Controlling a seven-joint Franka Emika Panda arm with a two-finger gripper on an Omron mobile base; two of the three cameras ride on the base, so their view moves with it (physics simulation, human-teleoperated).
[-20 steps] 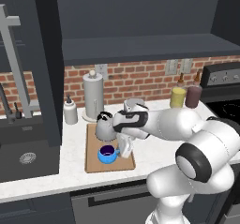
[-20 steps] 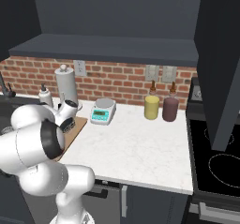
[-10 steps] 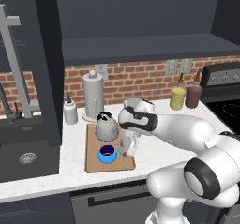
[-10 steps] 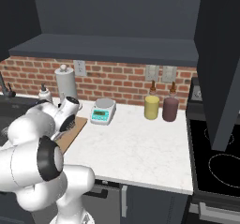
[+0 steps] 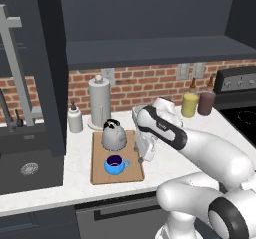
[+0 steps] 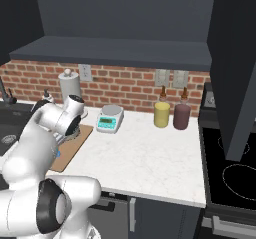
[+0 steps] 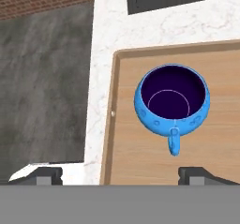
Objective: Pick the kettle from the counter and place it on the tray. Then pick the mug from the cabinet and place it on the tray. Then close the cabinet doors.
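The mug point(image 7: 172, 100) is bright blue and round, with a dark purple inside and a small handle on one side. It stands upright on the tray point(image 5: 99, 169), a flat light-brown wooden board with a low rim, which lies on the white speckled counter point(image 5: 165, 160). In the left base view the mug point(image 5: 115, 163) is at the front part of the tray, and the kettle point(image 5: 113, 135) stands just behind it on the same board. The kettle is a squat grey dome with a black arched handle.

The gripper point(image 7: 121, 174) hangs to the right of the mug with its two fingers spread wide, and it holds nothing; the mug is apart from the fingertips point(image 7: 47, 175). In the left base view the hand point(image 5: 145, 145) is beside the right edge of the tray, though the fingers are hard to see there.

Behind the tray stand a grey paper-towel roll point(image 5: 99, 103) and a small white bottle point(image 5: 75, 119). The dark sink point(image 5: 29, 166) is to the left. A yellow jar point(image 6: 161, 114), a dark brown jar point(image 6: 181, 116) and a small kitchen scale point(image 6: 110, 118) stand near the brick wall. The open cabinet door point(image 5: 50, 63) hangs in front of the sink side
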